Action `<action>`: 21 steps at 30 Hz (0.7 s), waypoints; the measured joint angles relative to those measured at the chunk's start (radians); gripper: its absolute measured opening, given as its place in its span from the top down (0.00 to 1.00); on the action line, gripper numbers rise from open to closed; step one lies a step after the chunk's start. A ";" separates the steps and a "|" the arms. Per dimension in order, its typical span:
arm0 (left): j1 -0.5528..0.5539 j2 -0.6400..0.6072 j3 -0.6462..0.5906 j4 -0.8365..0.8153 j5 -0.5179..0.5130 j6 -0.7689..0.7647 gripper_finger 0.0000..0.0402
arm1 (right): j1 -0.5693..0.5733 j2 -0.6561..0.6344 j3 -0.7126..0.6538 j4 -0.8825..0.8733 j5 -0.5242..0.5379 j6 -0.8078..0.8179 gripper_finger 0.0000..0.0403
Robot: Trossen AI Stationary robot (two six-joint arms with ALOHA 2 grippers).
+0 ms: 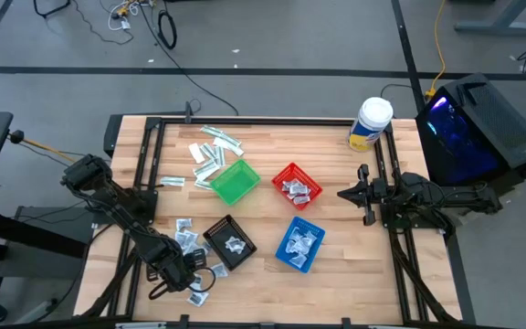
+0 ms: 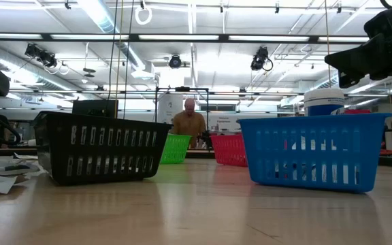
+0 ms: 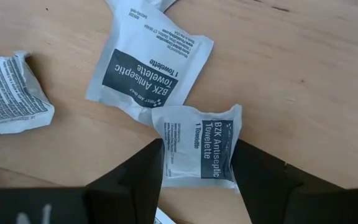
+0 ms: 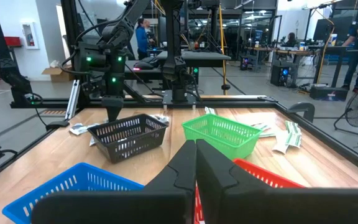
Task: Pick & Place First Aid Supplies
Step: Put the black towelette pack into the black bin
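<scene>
The left gripper had a small antiseptic towelette sachet between its half-closed fingers, though the overlapping larger sachet risked being dragged along.

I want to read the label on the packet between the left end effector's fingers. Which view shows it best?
The left wrist view: the towelette packet fills the frame between the fingers, print legible. The high view shows only a white speck by the left end effector. The other views don't show it.

4 baskets mid-table, edges free
</scene>
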 joint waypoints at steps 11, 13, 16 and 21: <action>0.000 0.000 0.000 0.002 0.000 0.000 0.52 | 0.000 0.000 0.000 0.000 0.000 0.000 0.97; 0.000 0.000 0.000 0.002 0.001 0.003 0.53 | 0.000 0.000 0.000 0.000 0.000 0.000 0.97; 0.000 0.000 0.000 0.002 0.002 0.004 0.55 | 0.000 0.000 0.000 0.000 0.000 0.000 0.97; 0.000 0.000 0.000 0.002 0.002 0.000 0.56 | 0.000 0.000 0.000 0.000 0.000 0.000 0.97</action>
